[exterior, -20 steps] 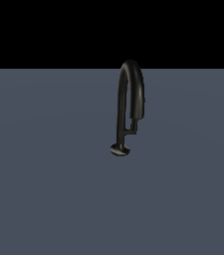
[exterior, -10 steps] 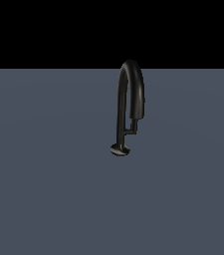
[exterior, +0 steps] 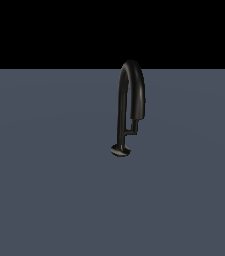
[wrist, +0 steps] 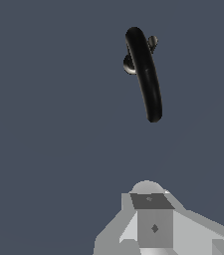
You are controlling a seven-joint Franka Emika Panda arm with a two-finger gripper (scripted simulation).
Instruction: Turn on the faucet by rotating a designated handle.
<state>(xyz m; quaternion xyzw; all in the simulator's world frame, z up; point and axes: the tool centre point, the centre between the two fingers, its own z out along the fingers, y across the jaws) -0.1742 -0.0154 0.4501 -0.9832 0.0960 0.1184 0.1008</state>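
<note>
Approach is judged to be the step in hand, since nothing is seen touching the glossy black thin-tubed gooseneck faucet in the exterior view; it is set upright on a small round disc base on the flat grey-blue floor, a little toward the exterior view's right; the short thin black lever handle is seen projecting sideways from the lower stem; no arm is shown there. In the wrist view the faucet is seen from above as a dark arch, well apart from the pale grey gripper; its opening cannot be told, and nothing is seen held; a descent beside the handle is called for next.
</note>
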